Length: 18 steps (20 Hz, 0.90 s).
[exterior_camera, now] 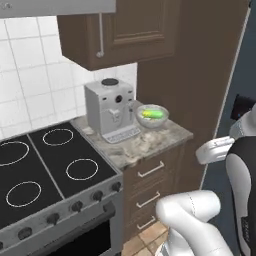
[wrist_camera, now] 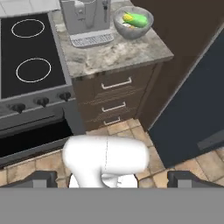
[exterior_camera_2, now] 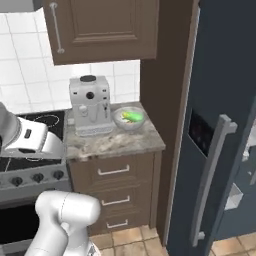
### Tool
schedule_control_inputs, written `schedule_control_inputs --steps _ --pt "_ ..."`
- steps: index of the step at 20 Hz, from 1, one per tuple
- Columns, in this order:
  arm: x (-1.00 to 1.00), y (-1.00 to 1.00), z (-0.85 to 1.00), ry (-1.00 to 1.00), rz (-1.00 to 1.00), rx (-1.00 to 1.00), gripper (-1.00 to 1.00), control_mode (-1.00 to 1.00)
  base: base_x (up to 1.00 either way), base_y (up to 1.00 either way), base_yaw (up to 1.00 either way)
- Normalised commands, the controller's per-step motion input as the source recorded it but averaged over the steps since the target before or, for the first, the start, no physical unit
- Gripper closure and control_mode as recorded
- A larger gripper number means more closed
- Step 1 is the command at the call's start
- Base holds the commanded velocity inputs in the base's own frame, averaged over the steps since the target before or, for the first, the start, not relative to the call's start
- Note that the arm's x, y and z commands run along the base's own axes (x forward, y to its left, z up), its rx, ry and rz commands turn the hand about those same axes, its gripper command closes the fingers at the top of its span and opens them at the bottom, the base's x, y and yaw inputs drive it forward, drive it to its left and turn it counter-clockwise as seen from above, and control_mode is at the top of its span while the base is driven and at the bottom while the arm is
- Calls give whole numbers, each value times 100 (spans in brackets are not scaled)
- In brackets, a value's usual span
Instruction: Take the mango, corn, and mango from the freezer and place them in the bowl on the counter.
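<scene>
Sitting upper right in the hand view, the bowl (wrist_camera: pixel 133 21) rests on the counter (wrist_camera: pixel 118 54), just right of the coffee machine (wrist_camera: pixel 85 19). Corn (wrist_camera: pixel 135 19) lies inside it, yellow and green; I can't tell whether anything else is under it.

Left base view: bowl (exterior_camera: pixel 152 116) at centre frame, at the right end of the counter (exterior_camera: pixel 145 142), coffee machine (exterior_camera: pixel 111 110) just beside it on the left. Stove (exterior_camera: pixel 45 170) with four ring burners fills lower left, touching the counter's left edge. Wooden cabinet (exterior_camera: pixel 115 32) hangs above, top centre.

Right base view: bowl (exterior_camera_2: pixel 129 118) near centre, on the counter (exterior_camera_2: pixel 115 141), which sits over three dark drawers (exterior_camera_2: pixel 115 187) with silver handles. Freezer (exterior_camera_2: pixel 220 135) takes the right side of the frame, its door swung out toward the camera with the grey bar handle (exterior_camera_2: pixel 212 175) running down it. Pale inner shelves show at the far right edge.

Gripper (wrist_camera: pixel 112 179): fingertips (wrist_camera: pixel 41 178) sit at the bottom corners of the hand view, well apart, so the jaws are wide with nothing between them. It looks down at the tile floor (wrist_camera: pixel 127 131) in front of the drawers, with the freezer door (wrist_camera: pixel 197 113) at right.
</scene>
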Motion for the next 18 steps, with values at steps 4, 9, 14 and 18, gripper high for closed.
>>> schedule_control_inputs --steps 4,9,14,18 --pt "0 0 0 0 0 0 -100 100 -1 4 -100" --pt "0 0 0 0 0 0 -100 100 0 3 -100" --pt "0 0 0 0 0 0 -100 100 0 1 -97" --pt "0 0 0 0 0 0 -100 100 0 0 -91"
